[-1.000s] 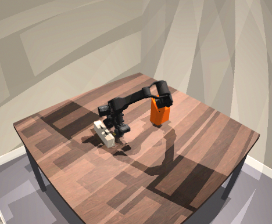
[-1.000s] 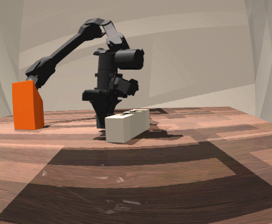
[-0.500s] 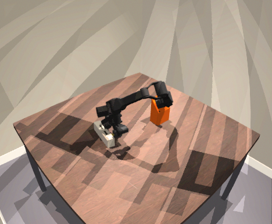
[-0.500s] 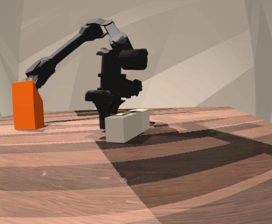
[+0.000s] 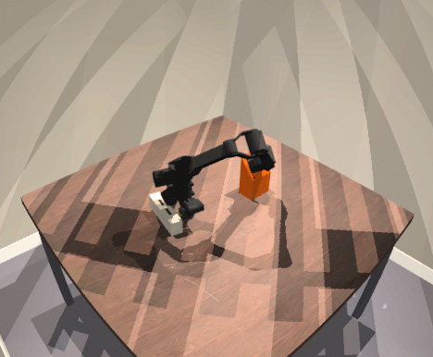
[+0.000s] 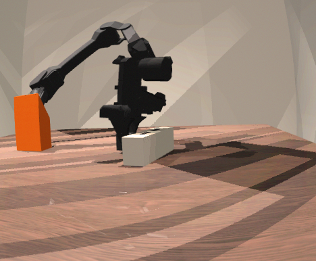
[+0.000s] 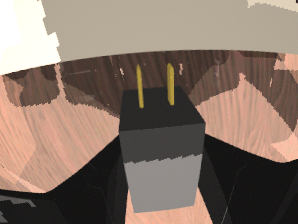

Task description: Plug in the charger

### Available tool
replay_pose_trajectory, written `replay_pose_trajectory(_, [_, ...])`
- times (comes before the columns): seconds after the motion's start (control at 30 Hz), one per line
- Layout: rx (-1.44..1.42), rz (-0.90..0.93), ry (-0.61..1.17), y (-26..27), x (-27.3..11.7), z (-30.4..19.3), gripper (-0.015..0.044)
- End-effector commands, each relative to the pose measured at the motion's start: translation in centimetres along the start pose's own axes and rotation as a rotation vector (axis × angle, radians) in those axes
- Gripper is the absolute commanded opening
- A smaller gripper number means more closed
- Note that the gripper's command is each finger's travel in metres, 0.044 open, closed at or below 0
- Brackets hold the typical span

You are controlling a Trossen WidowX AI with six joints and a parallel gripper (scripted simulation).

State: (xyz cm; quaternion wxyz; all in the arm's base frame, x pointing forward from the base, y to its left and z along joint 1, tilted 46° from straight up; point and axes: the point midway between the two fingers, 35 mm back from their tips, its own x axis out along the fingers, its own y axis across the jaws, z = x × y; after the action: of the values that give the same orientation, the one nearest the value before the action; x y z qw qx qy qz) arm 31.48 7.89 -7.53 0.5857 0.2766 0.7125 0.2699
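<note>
Two fingers grasp the dark charger (image 7: 162, 145), partly parted (both gold prongs (image 7: 140, 86) showing).

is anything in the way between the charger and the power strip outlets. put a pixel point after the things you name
Nothing visible stands between the charger (image 7: 163, 145), prongs free in the jaws, and the power strip (image 5: 163, 214) (image 6: 134, 151) (image 7: 150, 30) beside it. The slots' top face isn't shown in the wrist view, so I can't tell how the prongs line up.

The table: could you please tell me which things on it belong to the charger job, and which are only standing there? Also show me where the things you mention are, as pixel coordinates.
For the job:
- charger (image 7: 162, 145), held in the gripper (image 7: 156, 139), prongs bare
- power strip (image 5: 166, 215) (image 6: 148, 149) (image 7: 165, 30)
- gripper, with its arm (image 5: 208, 157) (image 6: 79, 55)

Just standing there:
- no loose extras that I can see; the orange block (image 5: 254, 185) (image 6: 27, 123) seems to be the arm's base
</note>
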Motion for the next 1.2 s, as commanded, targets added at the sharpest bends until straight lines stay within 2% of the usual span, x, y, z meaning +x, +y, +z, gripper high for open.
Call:
replay_pose_trajectory(0.0, [0.004, 0.003, -0.001, 0.06, -0.06, 0.16, 0.0])
replay_pose_trajectory(1.17, [0.004, 0.003, -0.001, 0.1, -0.15, 0.74, 0.0])
